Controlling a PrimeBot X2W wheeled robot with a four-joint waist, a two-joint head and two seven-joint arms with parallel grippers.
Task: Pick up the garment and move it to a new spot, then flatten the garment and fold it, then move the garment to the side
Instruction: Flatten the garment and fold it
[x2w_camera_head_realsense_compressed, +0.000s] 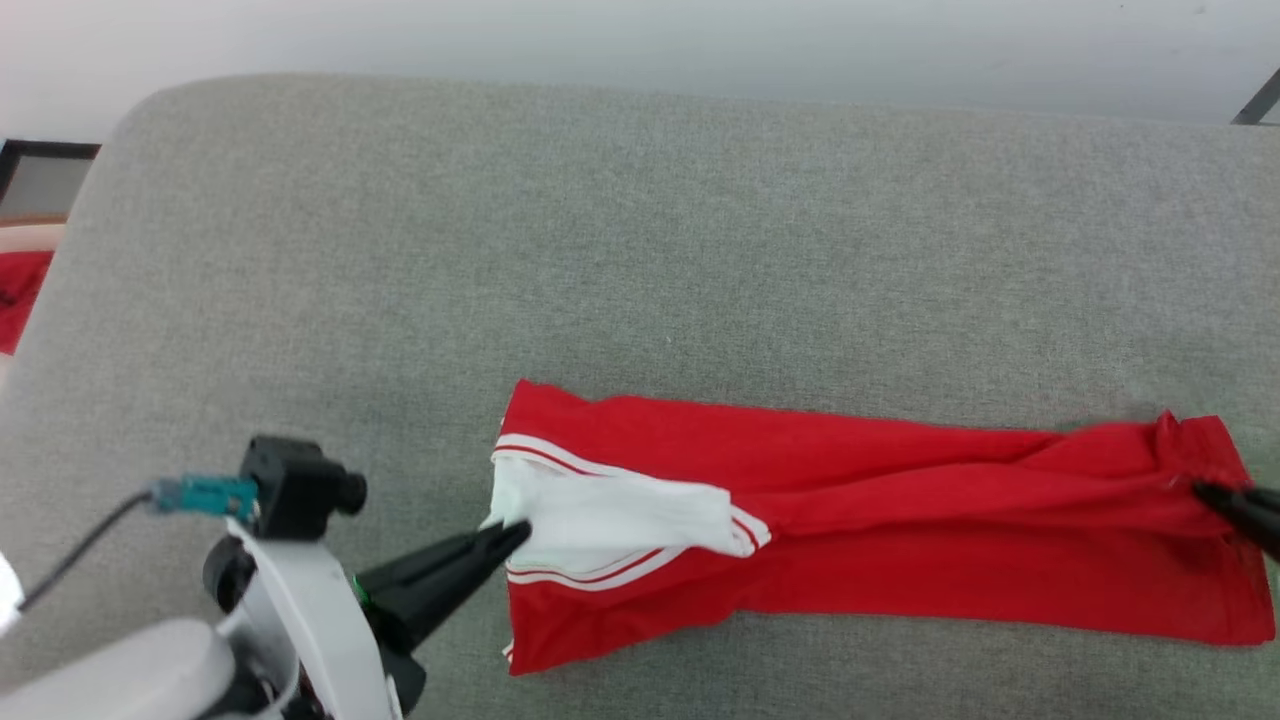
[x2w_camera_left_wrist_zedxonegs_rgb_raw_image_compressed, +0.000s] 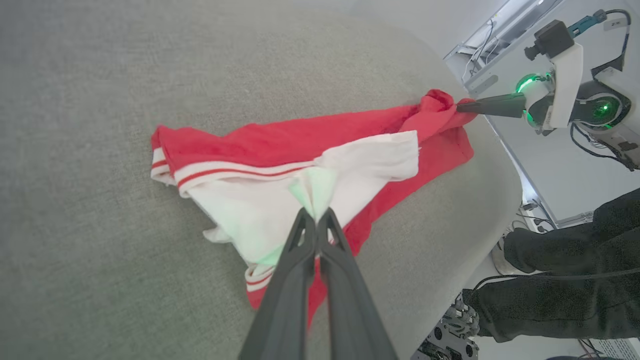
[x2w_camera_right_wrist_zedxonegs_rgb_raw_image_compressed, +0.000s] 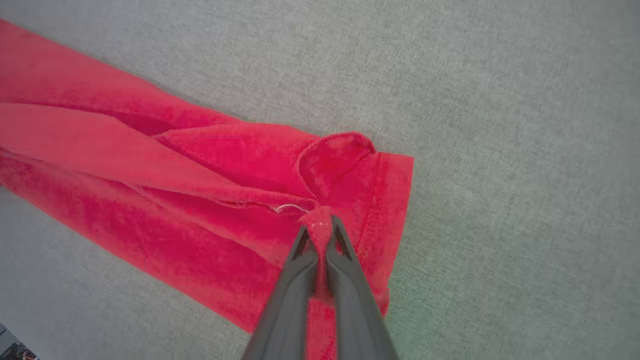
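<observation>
Head view: garment lies as long strip near front edge of grey padded surface, long axis left-right. Left gripper pinches white panel at left end; right gripper pinches red hem at right end.

Left wrist view: fingers closed on white fold; person in dark clothes stands beside surface edge.

Right wrist view: fingers clamped on hem; strip runs away up-left.

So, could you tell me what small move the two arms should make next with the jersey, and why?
Probably draw both tools gently apart to tension the garment. The left tool is shut on the white panel, the right tool is shut on the red opposite end, and it lies on the grey cushion as a narrow band with long creases.
</observation>
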